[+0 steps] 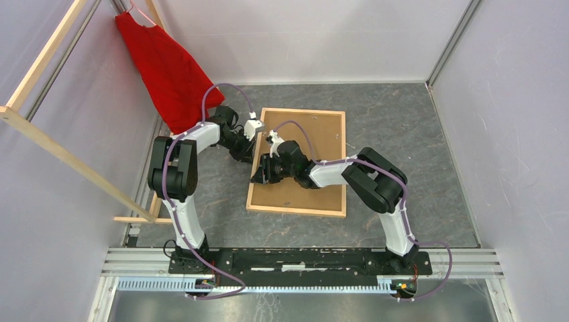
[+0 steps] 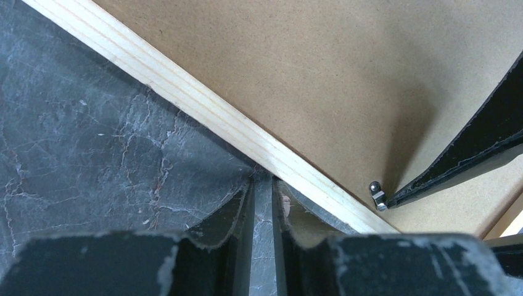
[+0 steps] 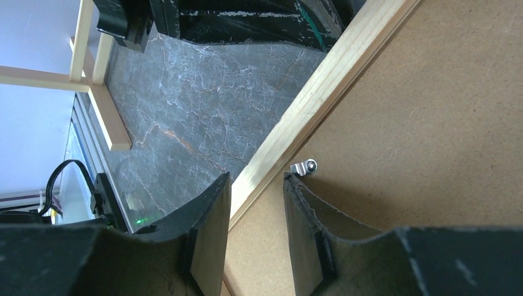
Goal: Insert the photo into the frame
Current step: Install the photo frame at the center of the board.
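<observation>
The frame lies face down on the table, its brown backing board filling it. The photo is out of view. My left gripper sits low outside the frame's left rail. Its jaws stand a narrow slit apart, with only table showing between them. My right gripper is open and straddles the same rail. One fingertip is over the table; the other is on the backing board, touching a small metal clip. In the left wrist view that finger meets the clip.
A red garment hangs on a hanger at the back left. Long wooden rack bars run along the left wall, with a foot on the table. White walls close in both sides and the back.
</observation>
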